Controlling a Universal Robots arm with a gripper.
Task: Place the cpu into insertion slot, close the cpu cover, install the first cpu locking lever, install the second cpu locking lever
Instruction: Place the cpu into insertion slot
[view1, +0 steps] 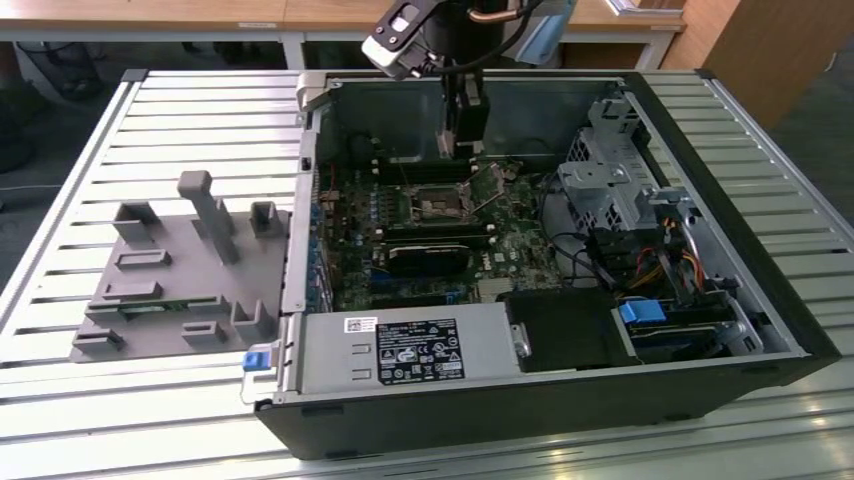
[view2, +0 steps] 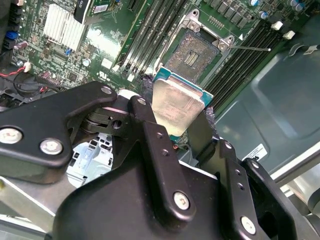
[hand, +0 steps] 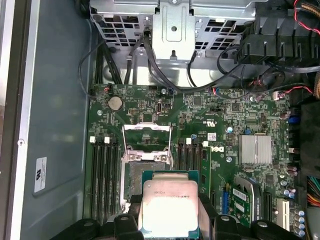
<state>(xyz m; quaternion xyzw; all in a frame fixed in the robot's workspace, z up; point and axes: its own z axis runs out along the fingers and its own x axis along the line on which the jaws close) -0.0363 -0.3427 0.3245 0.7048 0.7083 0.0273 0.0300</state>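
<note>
Silver-grey metal caps the cpu (hand: 169, 210), which is clamped by two opposite edges between the jaws of the gripper (view1: 461, 143). The jaws are parted only by the chip's width, and its flat top shows in both wrist views. The gripper hangs inside the open computer case (view1: 534, 415), over the far part of the motherboard (view1: 400, 270). The insertion slot (hand: 134, 177) lies bare below and just beyond the fingertips, slightly nearer in the exterior view. Chip and slot appear near but apart, not squarely aligned. The cpu cover (hand: 148, 127) stands swung open at the slot's edge.
</note>
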